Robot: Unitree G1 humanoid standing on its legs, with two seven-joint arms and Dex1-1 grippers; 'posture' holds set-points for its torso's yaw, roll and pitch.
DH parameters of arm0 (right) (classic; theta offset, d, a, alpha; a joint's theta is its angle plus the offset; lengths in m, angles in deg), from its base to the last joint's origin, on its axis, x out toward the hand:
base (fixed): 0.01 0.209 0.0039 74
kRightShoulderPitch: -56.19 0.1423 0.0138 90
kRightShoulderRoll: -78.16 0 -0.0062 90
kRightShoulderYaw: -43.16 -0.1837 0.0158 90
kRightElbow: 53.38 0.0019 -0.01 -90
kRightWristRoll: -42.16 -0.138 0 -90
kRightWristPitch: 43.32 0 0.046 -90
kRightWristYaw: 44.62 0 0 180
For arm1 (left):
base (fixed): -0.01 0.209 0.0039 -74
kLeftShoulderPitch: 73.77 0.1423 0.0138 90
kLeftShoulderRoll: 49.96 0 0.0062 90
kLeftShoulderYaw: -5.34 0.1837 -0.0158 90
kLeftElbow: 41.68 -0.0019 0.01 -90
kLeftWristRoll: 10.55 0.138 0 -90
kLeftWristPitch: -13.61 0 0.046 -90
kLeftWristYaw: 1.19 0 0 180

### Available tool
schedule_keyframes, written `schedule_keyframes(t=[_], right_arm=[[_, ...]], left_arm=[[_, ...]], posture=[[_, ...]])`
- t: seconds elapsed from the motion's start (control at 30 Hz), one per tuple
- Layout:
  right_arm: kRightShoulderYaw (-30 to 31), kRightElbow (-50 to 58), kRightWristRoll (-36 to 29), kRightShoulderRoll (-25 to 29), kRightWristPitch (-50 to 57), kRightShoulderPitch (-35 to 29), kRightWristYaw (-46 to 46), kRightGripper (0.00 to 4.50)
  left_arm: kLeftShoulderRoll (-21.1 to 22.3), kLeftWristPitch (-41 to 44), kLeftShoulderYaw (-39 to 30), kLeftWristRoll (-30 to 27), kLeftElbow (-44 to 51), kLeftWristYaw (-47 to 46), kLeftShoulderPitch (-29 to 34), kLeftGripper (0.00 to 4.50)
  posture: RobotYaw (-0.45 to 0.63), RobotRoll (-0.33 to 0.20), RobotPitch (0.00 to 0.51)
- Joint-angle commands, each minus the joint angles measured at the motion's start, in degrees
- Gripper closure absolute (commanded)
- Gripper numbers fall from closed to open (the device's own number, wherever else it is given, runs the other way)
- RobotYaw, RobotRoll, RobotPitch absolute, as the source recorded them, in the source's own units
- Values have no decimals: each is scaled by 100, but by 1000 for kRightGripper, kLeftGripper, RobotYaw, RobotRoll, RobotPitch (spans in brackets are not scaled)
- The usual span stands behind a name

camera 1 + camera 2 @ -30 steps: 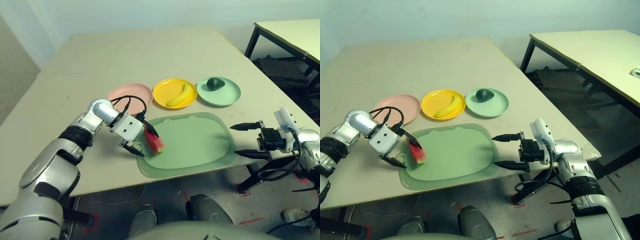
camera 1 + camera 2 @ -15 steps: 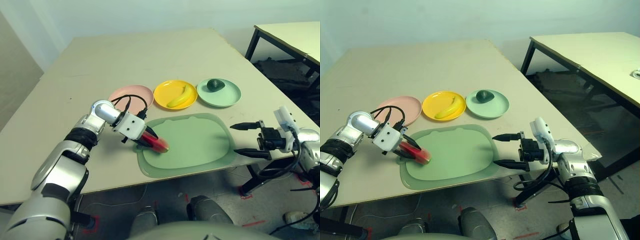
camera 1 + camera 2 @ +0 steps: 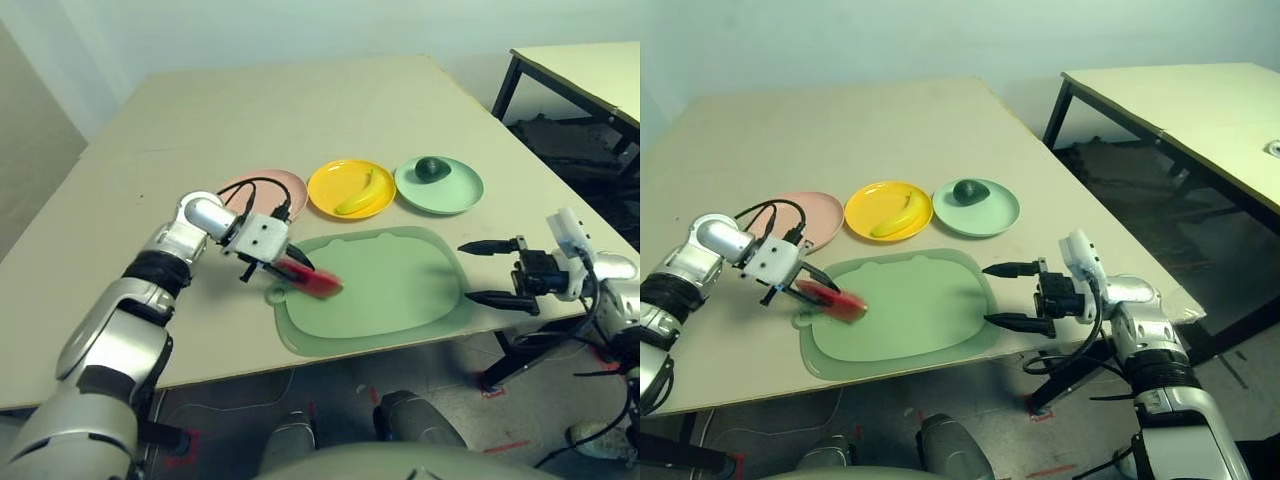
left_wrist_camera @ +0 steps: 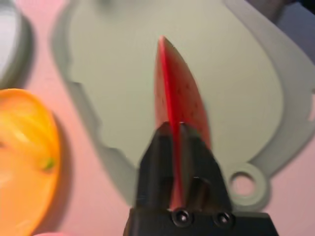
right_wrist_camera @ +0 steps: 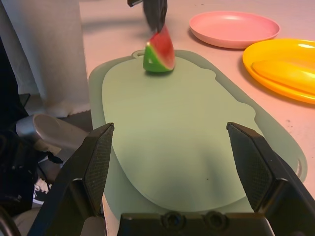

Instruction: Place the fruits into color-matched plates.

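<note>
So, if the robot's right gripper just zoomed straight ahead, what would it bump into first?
Probably the watermelon wedge, held in the left gripper, after crossing above the green mat. Its height is hard to judge, so it might pass over the wedge or brush the mat.

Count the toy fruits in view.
3: the watermelon wedge between the left gripper's closed fingers, the banana on the yellow plate, the avocado on the mint plate.
</note>
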Motion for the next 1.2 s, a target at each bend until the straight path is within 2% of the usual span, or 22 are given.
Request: schedule_keyframes(t=[0.03, 0.5, 0.77, 0.9, 1.2], right_arm=[[-107, -65, 134, -56, 42, 125, -11, 0], [-89, -18, 192, -54, 32, 68, -11, 0], [-32, 31, 183, -2, 10, 10, -11, 0], [-22, 6, 187, -2, -5, 33, -11, 0], [19, -8, 181, -13, -6, 71, -11, 0]], left_arm=[[89, 11, 73, 47, -96, 56, 37, 4478], [14, 158, -18, -73, 104, 56, 145, 4478], [128, 285, 83, -227, 344, 56, 119, 4478], [169, 257, 146, -244, 372, 56, 117, 3556], [234, 90, 261, -196, 287, 56, 69, 697]], posture=[[-222, 0, 1], [-223, 0, 0], [-231, 0, 0], [-233, 0, 0], [-234, 0, 0]])
